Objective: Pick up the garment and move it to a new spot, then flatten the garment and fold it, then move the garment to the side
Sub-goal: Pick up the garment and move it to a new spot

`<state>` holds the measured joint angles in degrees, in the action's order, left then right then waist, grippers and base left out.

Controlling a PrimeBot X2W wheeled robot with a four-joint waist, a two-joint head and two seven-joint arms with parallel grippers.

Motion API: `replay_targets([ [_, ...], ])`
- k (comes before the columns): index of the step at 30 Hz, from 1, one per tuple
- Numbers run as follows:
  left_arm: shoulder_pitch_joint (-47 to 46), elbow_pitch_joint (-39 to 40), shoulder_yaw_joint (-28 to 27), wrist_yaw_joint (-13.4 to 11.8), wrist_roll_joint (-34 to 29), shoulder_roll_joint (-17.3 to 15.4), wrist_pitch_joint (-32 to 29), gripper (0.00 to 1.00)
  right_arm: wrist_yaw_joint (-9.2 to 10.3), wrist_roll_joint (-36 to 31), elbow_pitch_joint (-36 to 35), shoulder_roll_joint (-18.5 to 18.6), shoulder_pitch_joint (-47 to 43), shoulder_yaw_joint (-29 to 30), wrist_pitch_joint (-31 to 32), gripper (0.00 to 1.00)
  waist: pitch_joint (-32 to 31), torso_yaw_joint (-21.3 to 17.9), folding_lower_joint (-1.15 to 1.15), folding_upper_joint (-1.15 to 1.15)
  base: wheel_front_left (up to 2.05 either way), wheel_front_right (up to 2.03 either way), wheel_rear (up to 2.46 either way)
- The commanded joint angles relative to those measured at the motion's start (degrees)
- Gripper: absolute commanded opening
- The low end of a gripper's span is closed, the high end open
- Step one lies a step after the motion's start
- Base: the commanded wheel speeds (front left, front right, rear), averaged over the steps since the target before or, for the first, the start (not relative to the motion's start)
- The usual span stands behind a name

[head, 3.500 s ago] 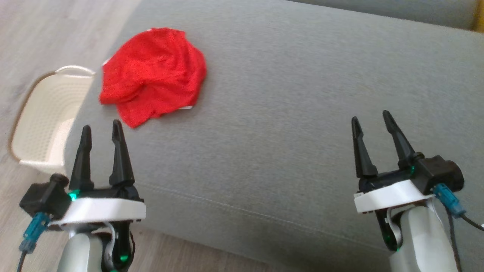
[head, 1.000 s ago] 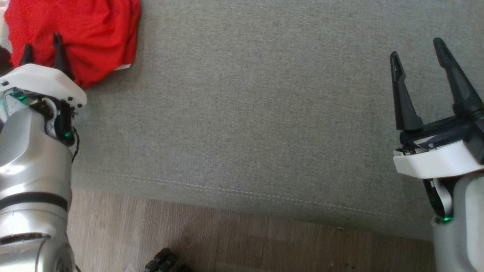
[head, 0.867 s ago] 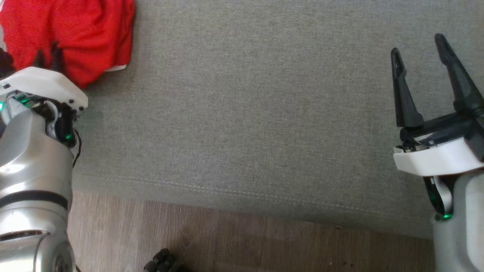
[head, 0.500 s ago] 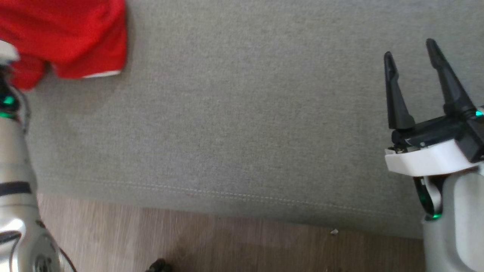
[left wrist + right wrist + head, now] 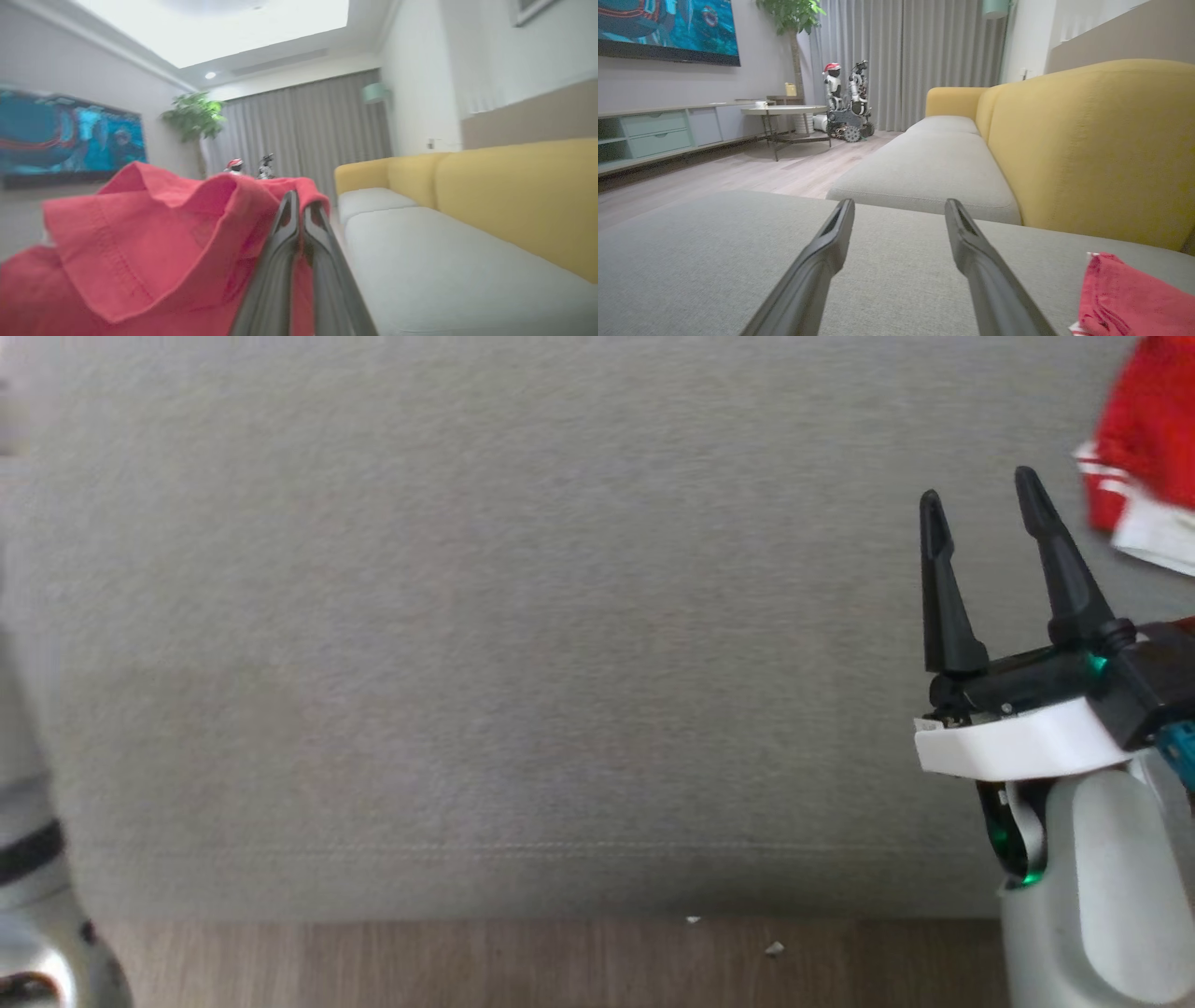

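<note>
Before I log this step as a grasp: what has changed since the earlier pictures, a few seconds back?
The left pincer reached to the red garment and shut on it; cloth now drapes around its fingers. The head camera swung too. The right pincer stayed open, empty, over the grey cushion.

A wide grey fabric seat bordered a pale wooden floor. Behind it rose a yellow sofa back. Grey curtains covered the far wall, beside a potted plant, a round table and a low cabinet. A ceiling panel glowed bright.
</note>
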<state>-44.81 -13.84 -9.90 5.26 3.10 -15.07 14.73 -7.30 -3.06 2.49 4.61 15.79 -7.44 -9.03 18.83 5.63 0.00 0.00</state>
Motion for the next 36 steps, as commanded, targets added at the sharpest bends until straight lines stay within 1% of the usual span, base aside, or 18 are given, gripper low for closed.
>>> replay_targets([
  [1,-0.2,3.2,3.0,0.8,-2.3,-2.6,0.3,0.0,-0.19,0.9,-1.4,-0.9,0.8,-1.0,-0.8,1.0,-1.4,-2.9,0.0,0.0,0.0,0.0,0.0],
  [3,0.6,3.8,8.5,1.4,-4.4,-2.4,-1.5,0.0,-0.19,1.3,-0.9,-1.2,0.9,-0.9,-1.3,1.0,-1.6,-4.7,0.0,0.0,0.0,0.0,0.0],
  [6,2.2,3.4,16.5,1.9,-6.6,-1.3,-7.4,0.0,-0.19,2.0,-0.6,-1.5,1.3,-1.1,-2.0,1.0,-1.2,-7.8,0.0,0.0,0.0,0.0,0.0],
  [7,2.2,3.4,16.5,1.9,-6.6,-1.3,-7.4,0.0,-0.19,2.0,-0.6,-1.5,1.3,-1.1,-2.0,1.0,-1.2,-7.8,0.0,0.0,0.0,0.0,0.0],
  [9,3.1,3.0,20.9,2.1,-6.5,0.2,-10.3,0.0,-0.19,2.8,-0.9,-1.6,2.0,-1.3,-2.4,1.0,-0.5,-10.1,0.0,0.0,0.0,0.0,0.0],
  [10,3.6,1.7,24.9,2.1,-6.5,1.7,-12.2,0.0,-0.19,3.8,-1.2,-1.7,2.7,-1.6,-2.7,1.0,0.5,-12.4,0.0,0.0,0.0,0.0,0.0],
  [13,3.0,-1.1,29.2,2.2,-6.1,4.4,-12.6,0.0,-0.19,6.0,-1.6,-1.7,4.0,-2.7,-3.1,1.0,2.0,-16.0,0.0,0.0,0.0,0.0,0.0],
  [16,1.2,-4.0,32.4,2.2,-6.1,7.9,-11.7,0.0,-0.19,7.9,-2.0,-1.7,5.0,-3.1,-3.7,1.0,3.3,-18.9,0.0,0.0,0.0,0.0,0.0],
  [18,-0.2,-6.5,34.5,1.6,-6.5,9.8,-10.9,0.0,-0.19,9.3,-2.1,-1.7,5.4,-3.3,-4.1,1.0,3.9,-20.5,0.0,0.0,0.0,0.0,0.0],
  [20,-1.2,-9.4,36.8,0.9,-6.9,11.0,-10.0,0.0,-0.19,10.1,-1.8,-1.7,5.7,-3.8,-4.5,1.0,4.2,-21.9,0.0,0.0,0.0,0.0,0.0],
  [23,-1.4,-13.5,40.8,1.0,-5.6,11.9,-9.4,0.0,-0.19,10.9,-1.2,-1.7,5.9,-4.6,-5.0,1.0,4.5,-23.3,0.0,0.0,0.0,0.0,0.0],
  [24,-1.4,-14.6,42.3,1.1,-5.0,12.0,-9.2,0.12,-0.19,11.0,-1.1,-1.7,5.9,-4.7,-5.1,1.0,4.4,-23.5,0.0,0.0,0.0,0.0,0.0],
  [25,-1.2,-15.5,43.7,1.2,-4.5,12.1,-8.9,0.65,-0.19,11.1,-0.8,-1.7,5.8,-4.7,-5.2,1.0,4.2,-23.5,0.0,0.0,0.0,0.0,0.0],
  [26,-1.0,-16.2,45.1,1.3,-3.6,12.1,-8.6,1.0,-0.19,11.2,-0.6,-1.7,5.7,-4.6,-5.3,1.0,3.9,-23.4,0.0,0.0,0.0,0.0,0.0],
  [29,0.1,-17.1,48.9,1.3,-0.4,12.2,-7.9,1.0,-0.19,10.9,0.2,-1.7,5.4,-3.9,-5.5,1.0,2.7,-22.5,0.0,0.0,0.0,0.0,0.0],
  [31,0.8,-17.5,50.7,0.7,1.4,12.2,-7.1,1.0,-0.19,10.5,0.6,-1.7,5.2,-3.7,-5.5,1.0,1.8,-21.3,0.0,0.0,0.0,0.0,0.0],
  [36,3.0,-17.0,51.8,-1.9,6.6,12.2,-4.1,1.0,-0.19,8.7,1.1,-1.7,4.9,-2.4,-5.3,1.0,-1.2,-16.8,0.0,0.0,0.0,0.0,0.0],
])
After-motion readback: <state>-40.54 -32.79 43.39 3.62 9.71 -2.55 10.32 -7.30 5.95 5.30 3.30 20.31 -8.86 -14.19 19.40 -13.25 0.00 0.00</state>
